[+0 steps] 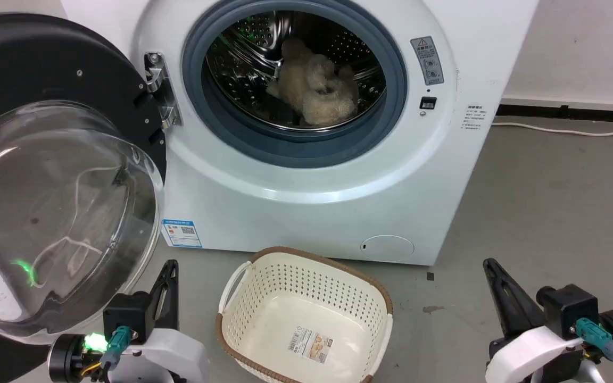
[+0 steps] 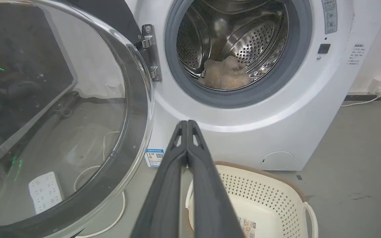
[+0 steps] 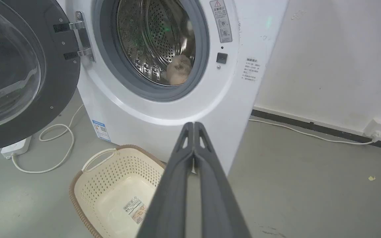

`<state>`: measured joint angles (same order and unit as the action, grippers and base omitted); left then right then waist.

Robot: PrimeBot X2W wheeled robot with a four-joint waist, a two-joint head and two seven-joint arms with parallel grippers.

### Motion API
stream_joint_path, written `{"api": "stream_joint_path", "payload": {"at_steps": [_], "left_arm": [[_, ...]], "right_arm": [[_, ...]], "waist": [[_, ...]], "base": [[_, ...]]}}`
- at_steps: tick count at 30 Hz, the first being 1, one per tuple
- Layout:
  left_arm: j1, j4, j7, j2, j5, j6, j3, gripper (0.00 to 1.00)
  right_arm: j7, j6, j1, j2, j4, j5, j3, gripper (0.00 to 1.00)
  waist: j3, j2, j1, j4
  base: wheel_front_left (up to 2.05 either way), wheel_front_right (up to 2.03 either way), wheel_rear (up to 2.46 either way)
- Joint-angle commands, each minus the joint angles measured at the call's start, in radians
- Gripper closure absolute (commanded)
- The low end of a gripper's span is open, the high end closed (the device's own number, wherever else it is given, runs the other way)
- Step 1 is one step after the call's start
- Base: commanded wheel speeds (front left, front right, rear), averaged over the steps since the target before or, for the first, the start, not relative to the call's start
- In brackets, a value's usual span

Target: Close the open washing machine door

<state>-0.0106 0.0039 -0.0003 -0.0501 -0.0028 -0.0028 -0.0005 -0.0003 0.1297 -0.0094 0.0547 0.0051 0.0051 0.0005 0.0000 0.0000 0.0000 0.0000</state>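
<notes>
**Both grippers shut and empty, door wide open on my left**

My left gripper [image 1: 171, 268] has its two long dark fingers pressed together with nothing between them, as the left wrist view [image 2: 187, 123] shows. My right gripper [image 1: 490, 264] is closed and empty in the same way [image 3: 193, 125].

Between the two grippers a cream perforated plastic basket with a brown rim [image 1: 296, 276] stands on the grey floor.

The large round washing machine door with its black rim and domed clear glass [image 1: 61, 213] is swung fully open. It hangs from a metal hinge [image 1: 160, 88] at the left edge of the white washing machine [image 1: 312, 213]. Its lower edge lies just up and left of my left gripper, not touching it. It is well apart from my right gripper.

A beige fluffy toy [image 1: 317, 88] lies in the steel drum behind the grey rubber ring [image 1: 296, 154].
</notes>
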Motion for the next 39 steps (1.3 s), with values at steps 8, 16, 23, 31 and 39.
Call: {"api": "stream_joint_path", "payload": {"at_steps": [8,16,23,31,39], "left_arm": [[0.011,-0.004,0.000,0.000,0.003,0.003,0.000,1.00],[0.011,-0.004,0.000,0.000,0.003,0.003,0.000,1.00],[0.011,-0.004,0.000,0.000,0.003,0.003,0.000,1.00],[0.011,-0.004,0.000,0.000,0.003,0.003,0.000,1.00],[0.011,-0.004,0.000,0.000,0.003,0.003,0.000,1.00]], "right_arm": [[0.000,0.001,0.009,-0.005,-0.005,-0.005,0.000,1.00],[0.000,0.001,0.009,-0.005,-0.005,-0.005,0.000,1.00],[0.000,0.001,0.009,-0.005,-0.005,-0.005,0.000,1.00],[0.000,0.001,0.009,-0.005,-0.005,-0.005,0.000,1.00],[0.000,0.001,0.009,-0.005,-0.005,-0.005,0.000,1.00]], "waist": [[0.000,0.0000,0.0000,0.000],[0.000,0.0000,0.0000,0.000],[0.000,0.0000,0.0000,0.000],[0.000,0.0000,0.0000,0.000],[0.000,0.0000,0.0000,0.000]], "base": [[0.00,0.00,0.00],[0.00,0.00,0.00],[0.00,0.00,0.00],[0.00,0.00,0.00],[0.00,0.00,0.00]]}}
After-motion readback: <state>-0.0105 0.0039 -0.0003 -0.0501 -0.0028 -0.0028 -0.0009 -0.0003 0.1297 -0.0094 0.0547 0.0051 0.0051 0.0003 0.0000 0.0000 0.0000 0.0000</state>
